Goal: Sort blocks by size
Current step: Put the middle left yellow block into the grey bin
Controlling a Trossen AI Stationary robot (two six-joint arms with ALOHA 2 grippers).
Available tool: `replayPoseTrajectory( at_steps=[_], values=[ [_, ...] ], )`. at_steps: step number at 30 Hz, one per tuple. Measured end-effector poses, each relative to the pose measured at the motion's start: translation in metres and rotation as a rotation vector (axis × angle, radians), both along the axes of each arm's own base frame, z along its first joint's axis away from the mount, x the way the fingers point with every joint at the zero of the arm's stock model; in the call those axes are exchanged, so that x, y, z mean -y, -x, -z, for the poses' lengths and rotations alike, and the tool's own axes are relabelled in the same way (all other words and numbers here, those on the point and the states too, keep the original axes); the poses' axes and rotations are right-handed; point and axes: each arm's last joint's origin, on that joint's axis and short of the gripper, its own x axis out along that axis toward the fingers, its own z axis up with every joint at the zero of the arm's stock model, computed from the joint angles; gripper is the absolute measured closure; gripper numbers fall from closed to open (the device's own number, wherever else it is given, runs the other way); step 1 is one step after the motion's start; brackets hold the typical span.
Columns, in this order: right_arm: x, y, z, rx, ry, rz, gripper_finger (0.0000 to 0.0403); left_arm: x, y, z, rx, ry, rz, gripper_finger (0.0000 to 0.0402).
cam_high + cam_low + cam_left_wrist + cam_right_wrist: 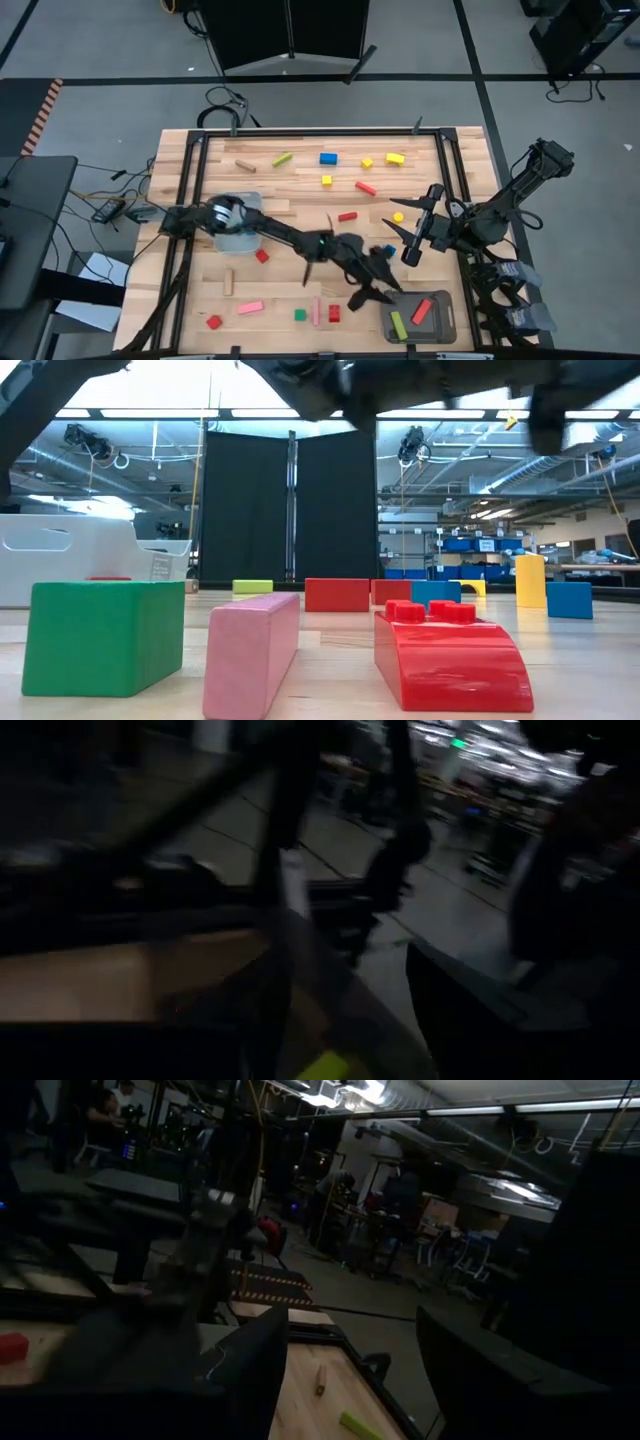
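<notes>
Blocks point(328, 158), multicoloured cubes and bars, scattered

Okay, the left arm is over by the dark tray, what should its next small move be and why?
Probably lift the left gripper clear. Its fingers look parted beside the dark tray, which already holds a yellow-green bar and a red bar, so nothing seems held. The pink bar lies nearby.

Coloured blocks point(328, 158) scattered over table; two in tray
</notes>
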Motion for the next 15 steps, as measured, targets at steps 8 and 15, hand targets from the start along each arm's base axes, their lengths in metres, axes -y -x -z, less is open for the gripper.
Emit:
replayPoseTrajectory(
  at_steps=[8, 15],
  values=[
    [0.001, -0.001, 0.001, -0.006, -0.001, 0.007, 0.0173, -0.063, 0.099, -0.01, 0.076, -0.005, -0.336, 0.0259],
    [0.02, -0.03, 0.021, -0.055, -0.062, 0.13, 0.0176, -0.092, 0.207, -0.025, 0.113, -0.034, -0.628, 0.0265]
  ],
)
